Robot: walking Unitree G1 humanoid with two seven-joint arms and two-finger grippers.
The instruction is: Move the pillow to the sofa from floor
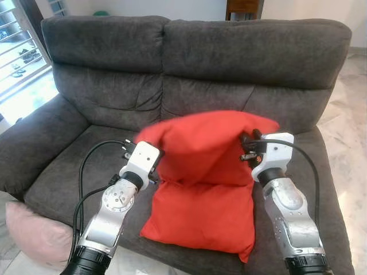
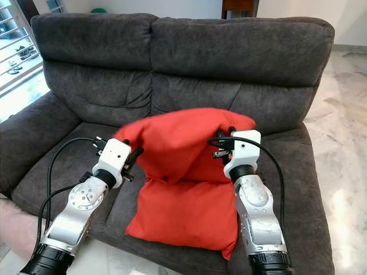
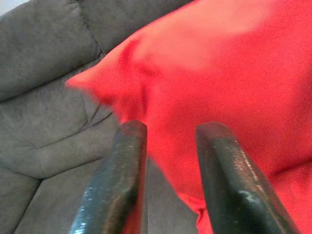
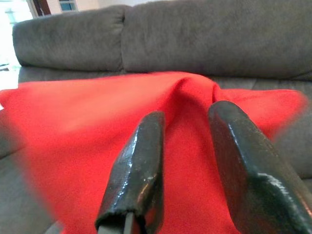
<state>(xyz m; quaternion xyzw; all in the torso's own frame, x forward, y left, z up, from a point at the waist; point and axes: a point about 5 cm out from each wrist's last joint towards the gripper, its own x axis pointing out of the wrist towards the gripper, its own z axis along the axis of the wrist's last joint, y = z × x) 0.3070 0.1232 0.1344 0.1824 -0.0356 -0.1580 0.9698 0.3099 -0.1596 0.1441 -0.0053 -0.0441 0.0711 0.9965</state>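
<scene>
Risk: pillow (image 1: 200, 189) is folded over itself, top half blurred and flopping; its near edge sits at the sofa (image 1: 103, 69) seat's front lip, so it could slide back to the floor. Red pillow lies mid-seat, between both grippers. Left gripper (image 3: 165, 146) at its left side, fingers spread, nothing pinched. Right gripper (image 4: 187, 146) at its upper right, fingers apart over the fabric, not clamping. Pink cushion (image 1: 34, 232) on floor, near left.

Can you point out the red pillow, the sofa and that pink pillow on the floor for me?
red pillow (image 1: 200, 212), left eye view, lower front face.
sofa (image 1: 252, 48), left eye view, right back cushion.
pink pillow (image 1: 34, 232), left eye view, its top, beside the sofa's front corner.
</scene>
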